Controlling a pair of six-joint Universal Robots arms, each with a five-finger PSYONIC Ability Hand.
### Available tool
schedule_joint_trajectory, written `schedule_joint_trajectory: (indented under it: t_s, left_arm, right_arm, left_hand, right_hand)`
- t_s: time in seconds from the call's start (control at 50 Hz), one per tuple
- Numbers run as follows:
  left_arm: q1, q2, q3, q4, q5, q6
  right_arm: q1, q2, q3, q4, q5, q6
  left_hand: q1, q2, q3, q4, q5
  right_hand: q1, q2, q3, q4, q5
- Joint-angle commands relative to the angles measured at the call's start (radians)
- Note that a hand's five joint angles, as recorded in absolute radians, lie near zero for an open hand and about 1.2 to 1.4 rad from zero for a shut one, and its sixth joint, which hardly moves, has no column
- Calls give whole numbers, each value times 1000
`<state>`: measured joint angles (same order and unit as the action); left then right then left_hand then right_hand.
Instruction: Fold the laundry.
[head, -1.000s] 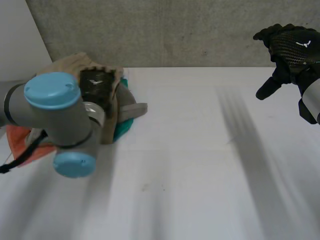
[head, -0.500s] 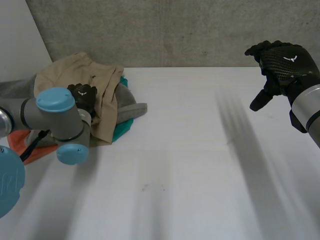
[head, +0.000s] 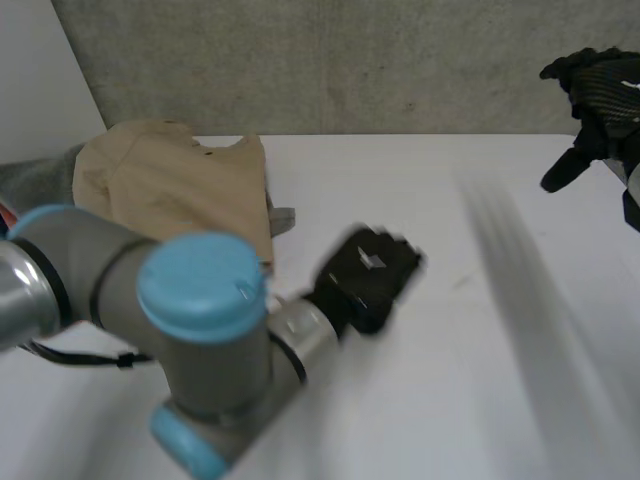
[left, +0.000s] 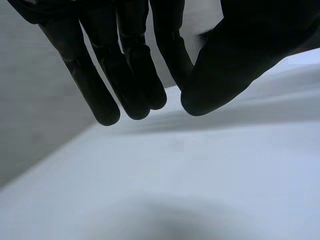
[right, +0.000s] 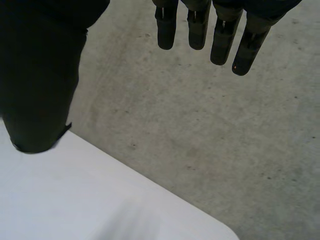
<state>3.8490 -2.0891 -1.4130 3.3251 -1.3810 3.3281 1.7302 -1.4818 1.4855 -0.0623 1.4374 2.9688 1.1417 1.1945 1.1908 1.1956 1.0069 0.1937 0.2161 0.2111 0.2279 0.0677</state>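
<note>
- Since half a second ago the left hand has come off the laundry pile and swung out over the middle of the table, well apart from the clothes.
- That pile sits at the table's far left corner, close to the concrete wall.
- A tan cloth lies on top of the pile and now spreads across most of it, reaching further toward the table's middle than before.
- A grey cloth shows at the pile's far side, and a small grey piece pokes out from under the tan cloth's edge on the side nearer the middle.
- Neither hand touches any cloth.
- The left hand in its own wrist view hangs above bare white table; its fingers are straight and side by side, the thumb stands just beside them with a narrow gap between, and nothing is held.
- The left arm crosses the near part of the head view, in front of the pile's near edge.
- The right hand is raised at the far right, further out to the side than in the earlier frames.
- In its wrist view the right hand has straight fingers set wide apart from the thumb, holding nothing, with the wall and a table corner beyond.
</note>
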Motion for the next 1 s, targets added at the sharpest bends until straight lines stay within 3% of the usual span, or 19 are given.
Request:
schedule_joint_trajectory:
  t_s: [0.02,0.08,0.1,0.16,0.18,0.34,0.4,0.48,0.54,0.6,0.76,0.82,0.84,0.86,0.88,1.0]
  left_arm:
    - [-78,-8,-17,-58,140,-29]
    - [-65,0,-9,-50,148,-29]
    - [-43,6,-4,-50,131,-27]
    - [15,14,-1,-50,79,-25]
    - [58,29,2,-50,24,-25]
    - [248,35,66,-3,-286,-1]
    - [322,-24,104,42,-306,56]
    - [441,-191,205,102,-271,300]
    - [471,-250,267,106,-241,433]
    - [518,-310,331,113,-184,556]
    - [606,-382,396,123,-32,565]
    - [609,-416,434,132,3,564]
    - [610,-425,447,134,8,564]
    - [613,-442,469,136,8,562]
    - [612,-450,477,139,7,562]
    - [589,-428,465,192,-1,553]
  right_arm:
    - [-17,8,-7,-2,0,-7]
    - [-14,27,-5,-2,0,-33]
    - [-11,37,-5,-1,0,-43]
    - [-4,75,-5,1,0,-83]
    - [-4,87,-5,1,0,-100]
    - [-4,97,2,1,0,-119]
    - [-4,103,7,1,1,-119]
    - [0,130,13,2,0,-119]
    - [6,140,16,2,1,-119]
    - [19,141,19,2,1,-119]
    - [22,159,21,-1,1,-120]
    - [22,181,21,-2,1,-123]
    - [22,187,19,-2,1,-123]
    - [22,199,16,-2,1,-123]
    - [22,204,15,-2,1,-123]
    - [14,218,4,-2,1,-125]
  left_hand:
    - [255,202,205,201,215]
    - [-181,-234,-230,-235,-221]
    - [-432,-485,-482,-486,-472]
    - [-722,-775,-771,-776,-762]
    - [-795,-848,-844,-849,-835]
    - [-916,-969,-965,-970,-956]
    - [-916,-969,-966,-970,-956]
    - [-925,-978,-974,-979,-965]
    - [-928,-981,-977,-982,-968]
    - [-928,-981,-977,-982,-968]
    - [-870,-923,-919,-924,-909]
    - [-551,-604,-600,-605,-590]
    - [-343,-396,-392,-397,-383]
    - [144,92,95,90,105]
    - [253,201,204,200,214]
    - [255,202,205,201,215]
  right_hand:
    - [-19,-42,-37,-53,-68]
    - [-19,-42,-37,-53,-68]
    - [-19,-42,-37,-53,-68]
    - [-19,-42,-37,-53,-68]
    - [-19,-42,-37,-53,-68]
    - [-19,-42,-37,-53,-68]
    - [-19,-42,-37,-53,-68]
    - [-19,-42,-37,-53,-68]
    - [-19,-42,-37,-53,-68]
    - [-19,-42,-37,-53,-68]
    - [-19,-42,-37,-53,-68]
    - [-19,-42,-37,-53,-68]
    - [-19,-42,-37,-53,-68]
    - [-19,-42,-37,-53,-68]
    - [-19,-42,-37,-53,-68]
    - [-19,-42,-37,-53,-68]
